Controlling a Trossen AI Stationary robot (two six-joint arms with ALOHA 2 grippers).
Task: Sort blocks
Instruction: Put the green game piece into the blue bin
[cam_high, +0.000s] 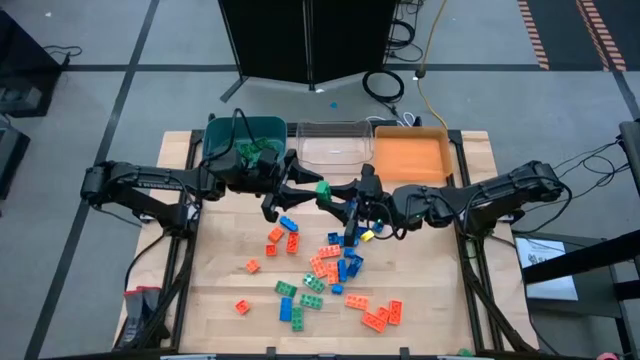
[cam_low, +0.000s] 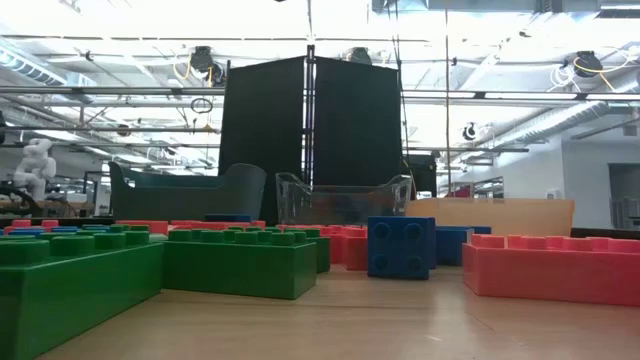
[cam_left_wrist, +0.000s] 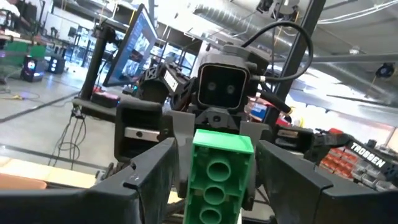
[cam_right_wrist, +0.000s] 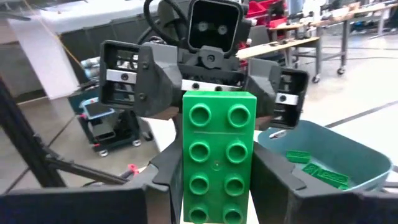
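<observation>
The left gripper (cam_high: 312, 187) is open around one green block that the right gripper (cam_high: 338, 192) is clamping above table (cam_high: 220, 270) centre, with loose blocks (cam_high: 325, 265) lying toward 6 o'clock.

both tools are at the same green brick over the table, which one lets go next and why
Probably the right tool should release once the left tool grips: the green studded plastic brick sits between both, and the left tool is nearer the teal bin already holding green bricks.

Three bins (cam_high: 328, 143) side by side behind scattered blocks (cam_high: 325, 270), on table (cam_high: 220, 330)
</observation>
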